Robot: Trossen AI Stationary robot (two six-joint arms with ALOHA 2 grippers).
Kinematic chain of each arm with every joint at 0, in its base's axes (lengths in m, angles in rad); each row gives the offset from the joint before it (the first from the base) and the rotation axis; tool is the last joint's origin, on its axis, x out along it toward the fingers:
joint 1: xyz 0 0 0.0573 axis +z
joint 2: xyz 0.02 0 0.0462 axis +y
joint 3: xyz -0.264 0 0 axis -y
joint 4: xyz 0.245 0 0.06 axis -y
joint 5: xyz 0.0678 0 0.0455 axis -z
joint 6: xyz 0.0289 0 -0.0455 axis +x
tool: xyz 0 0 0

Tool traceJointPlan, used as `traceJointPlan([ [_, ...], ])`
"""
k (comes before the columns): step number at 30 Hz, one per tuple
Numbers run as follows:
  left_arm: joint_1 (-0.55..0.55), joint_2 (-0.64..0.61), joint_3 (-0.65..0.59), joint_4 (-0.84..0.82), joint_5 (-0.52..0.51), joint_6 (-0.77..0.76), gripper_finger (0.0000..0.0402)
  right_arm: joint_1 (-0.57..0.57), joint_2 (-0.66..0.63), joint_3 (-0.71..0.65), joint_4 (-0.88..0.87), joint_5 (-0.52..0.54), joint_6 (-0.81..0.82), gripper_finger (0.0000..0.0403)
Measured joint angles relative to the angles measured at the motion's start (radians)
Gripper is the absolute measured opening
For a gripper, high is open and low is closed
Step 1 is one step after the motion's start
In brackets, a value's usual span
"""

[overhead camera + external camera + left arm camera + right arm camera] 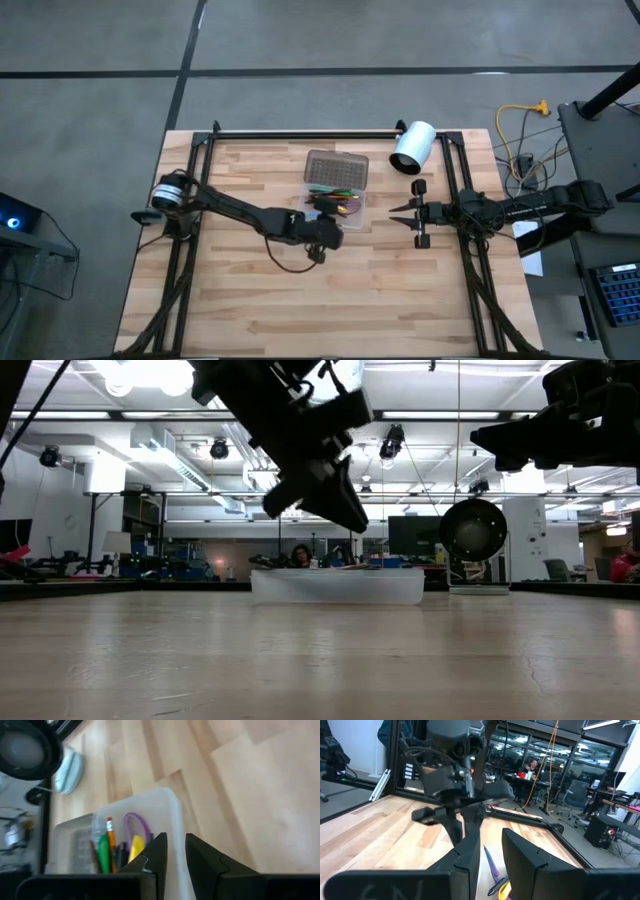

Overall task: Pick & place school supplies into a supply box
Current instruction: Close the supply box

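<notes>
Your left pincer (328, 222) hovers over the supply box (337, 171), narrowly parted, holding nothing. Supplies (107, 851) look boxed; next, shut the lid. Right pincer (393, 211) waits beside, narrowly parted, empty.

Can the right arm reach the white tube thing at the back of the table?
Probably yes. The white cylinder sits up on a stand just beyond the right gripper, and nothing stands between them. The left gripper is over by the translucent plastic box.
</notes>
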Motion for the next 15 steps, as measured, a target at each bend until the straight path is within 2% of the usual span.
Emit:
traceJointPlan([
  [4,0.005,-0.049,-0.053,0.060,0.093,-0.005,0.0054,0.000,0.000,0.000,0.000,0.001,0.001,0.0073],
  [11,0.017,-0.131,-0.194,0.202,0.101,0.022,0.0054,0.000,0.000,0.000,0.000,0.001,0.002,0.0073],
  [15,0.046,-0.206,-0.318,0.309,0.100,0.022,0.0054,0.000,0.000,0.000,0.000,0.001,0.001,0.0073],
])
